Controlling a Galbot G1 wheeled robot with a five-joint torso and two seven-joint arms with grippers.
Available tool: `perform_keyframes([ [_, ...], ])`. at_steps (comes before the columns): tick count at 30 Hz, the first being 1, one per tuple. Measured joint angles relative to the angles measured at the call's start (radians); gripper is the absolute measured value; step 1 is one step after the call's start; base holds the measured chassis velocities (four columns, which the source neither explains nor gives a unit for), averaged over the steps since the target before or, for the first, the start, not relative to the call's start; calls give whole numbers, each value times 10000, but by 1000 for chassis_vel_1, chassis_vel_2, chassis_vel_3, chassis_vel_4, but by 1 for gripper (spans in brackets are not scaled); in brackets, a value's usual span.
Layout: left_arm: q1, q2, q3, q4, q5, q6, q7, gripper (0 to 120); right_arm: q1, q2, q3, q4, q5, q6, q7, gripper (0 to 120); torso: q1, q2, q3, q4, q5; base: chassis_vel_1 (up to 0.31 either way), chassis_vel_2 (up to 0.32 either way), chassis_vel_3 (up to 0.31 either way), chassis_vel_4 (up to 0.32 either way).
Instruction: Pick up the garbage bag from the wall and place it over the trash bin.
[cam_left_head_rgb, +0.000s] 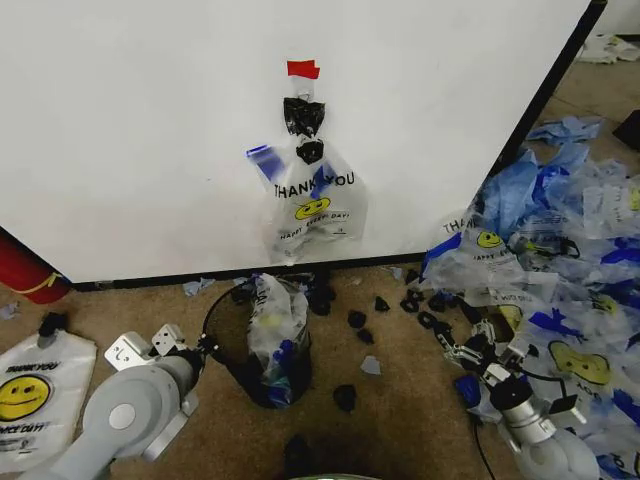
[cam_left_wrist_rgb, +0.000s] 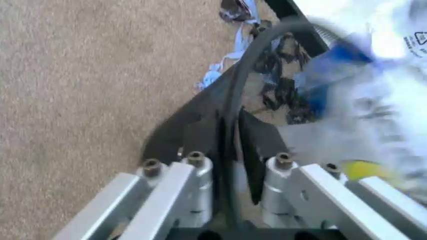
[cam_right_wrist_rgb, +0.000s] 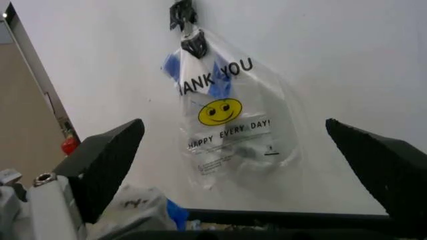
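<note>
I see the garbage bag (cam_left_head_rgb: 312, 200) hanging on the white wall (cam_left_head_rgb: 150, 120), pinned by a black clip (cam_left_head_rgb: 303, 117) under a strip of red tape (cam_left_head_rgb: 303, 69), its "THANK YOU" print and yellow smiley facing me. Directly below it, on the carpet near the wall's foot, stands the trash bin (cam_left_head_rgb: 272, 375), with crumpled clear and blue plastic already in and over it.

My left gripper (cam_left_head_rgb: 205, 352) sits just left of the bin, at its rim. In the left wrist view its fingers (cam_left_wrist_rgb: 253, 145) are close together with the bin's dark rim (cam_left_wrist_rgb: 243, 65) running between them, opening to let go of that rim.

My right gripper (cam_right_wrist_rgb: 233, 145) is low at the right, near the heap of blue-and-clear bags (cam_left_head_rgb: 560, 260); its fingers (cam_right_wrist_rgb: 107, 160) are spread wide apart, framing the hanging bag without touching it.
</note>
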Motion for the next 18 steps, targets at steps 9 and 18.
perform_keyframes([
  [9, 259, -376, -77, -373, -106, 199, -212, 47, -25, 42, 7, 23, -32, 12, -15, 100, 0, 0, 0, 0, -2, 0, 0, 0, 0],
  [18, 306, -137, -352, -533, 17, 226, -362, 81, -171, -9, -130, 405, 201, -217, 238, 100, 0, 0, 0, -1, 0, 0, 0, 0, 0],
])
